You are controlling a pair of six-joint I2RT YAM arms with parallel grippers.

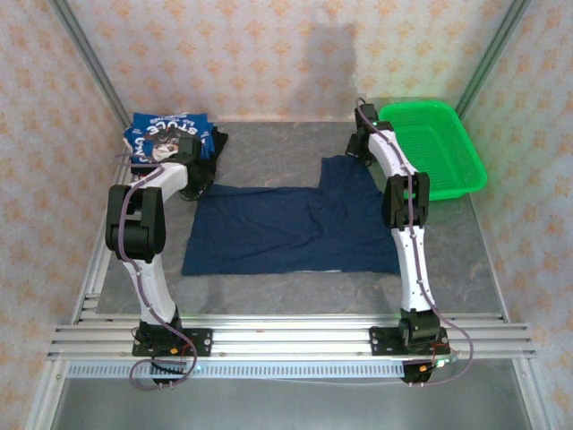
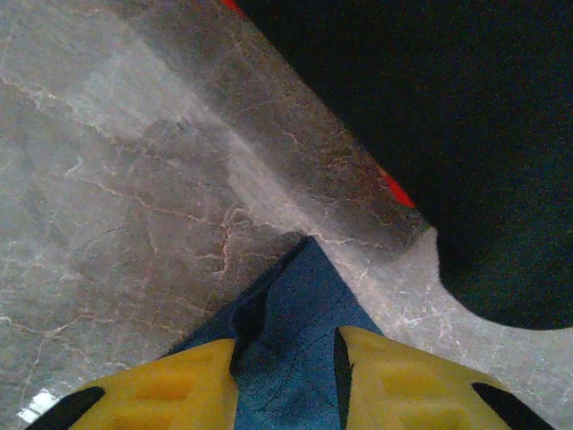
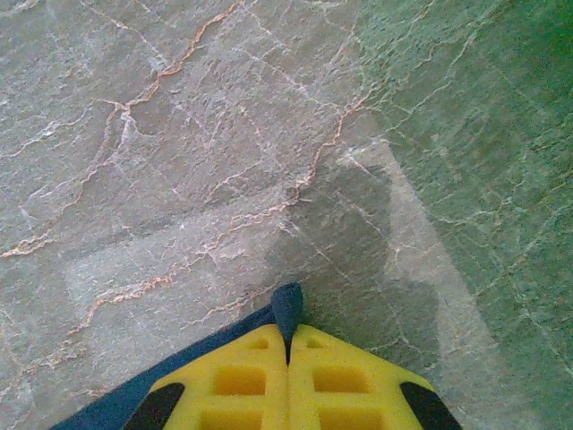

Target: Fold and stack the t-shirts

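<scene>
Navy cloth is lying spread flat on the bench [image 1: 457,260], just left of the green basket [image 1: 473,161]: the navy t-shirt [image 1: 286,233], its long axis running straight toward and away from that basket. Its near hem is lying free, with nothing holding it. Further back, only the right arm is gripping the far edge. The left fingers [image 1: 195,185] are standing open over the corner farthest from the basket, with cloth filling the gap between them. The right fingers [image 3: 288,336] are pressing fully closed on a small tip of the corner next to the basket. So the whole shirt is lying nearward of both grippers, and I judge the coming move to be drawing that far edge over the body toward the near hem, each arm carrying its own corner. Farthest back, well left of the basket, the folded t-shirts [image 1: 166,141] are sitting in a pile.
</scene>
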